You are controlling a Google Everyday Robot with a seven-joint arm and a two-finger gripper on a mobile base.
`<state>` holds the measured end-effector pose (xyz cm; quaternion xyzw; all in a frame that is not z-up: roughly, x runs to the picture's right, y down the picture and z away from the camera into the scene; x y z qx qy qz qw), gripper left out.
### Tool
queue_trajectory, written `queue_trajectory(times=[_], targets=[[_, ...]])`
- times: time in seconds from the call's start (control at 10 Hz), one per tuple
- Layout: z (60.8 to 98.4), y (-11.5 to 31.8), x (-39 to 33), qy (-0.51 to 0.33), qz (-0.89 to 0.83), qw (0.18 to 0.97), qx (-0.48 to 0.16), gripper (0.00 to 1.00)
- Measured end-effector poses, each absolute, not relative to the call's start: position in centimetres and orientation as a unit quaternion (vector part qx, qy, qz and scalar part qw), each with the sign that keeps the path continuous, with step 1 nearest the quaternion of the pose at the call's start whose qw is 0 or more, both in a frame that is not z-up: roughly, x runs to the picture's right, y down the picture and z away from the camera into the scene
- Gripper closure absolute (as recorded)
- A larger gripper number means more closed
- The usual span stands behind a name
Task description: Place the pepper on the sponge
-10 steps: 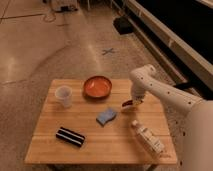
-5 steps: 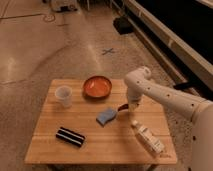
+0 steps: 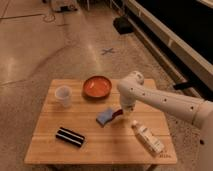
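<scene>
As the fingers (image 3: pixel 123 110) clasp it, the pepper (image 3: pixel 117 115) overlaps the sponge's (image 3: pixel 104 118) edge

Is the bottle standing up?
No, the bottle lies on its side on the table, near the gripper, which holds the pepper at the sponge.

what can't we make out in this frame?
Camera view:
- End effector, by the sponge's right edge: mostly hidden under the arm.
- Pepper: too small to tell whether it touches the sponge.
- Bottle: label too blurred to read.
- Robot's body: cut off by the right edge.
</scene>
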<state>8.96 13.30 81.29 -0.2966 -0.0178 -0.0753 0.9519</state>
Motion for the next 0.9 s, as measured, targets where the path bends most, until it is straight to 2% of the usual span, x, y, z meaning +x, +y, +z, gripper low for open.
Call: queue_trajectory(times=[0.9], targets=[[78.0, 15.1, 2.4, -0.034, -0.133, 0.947, -0.292, 0.94]])
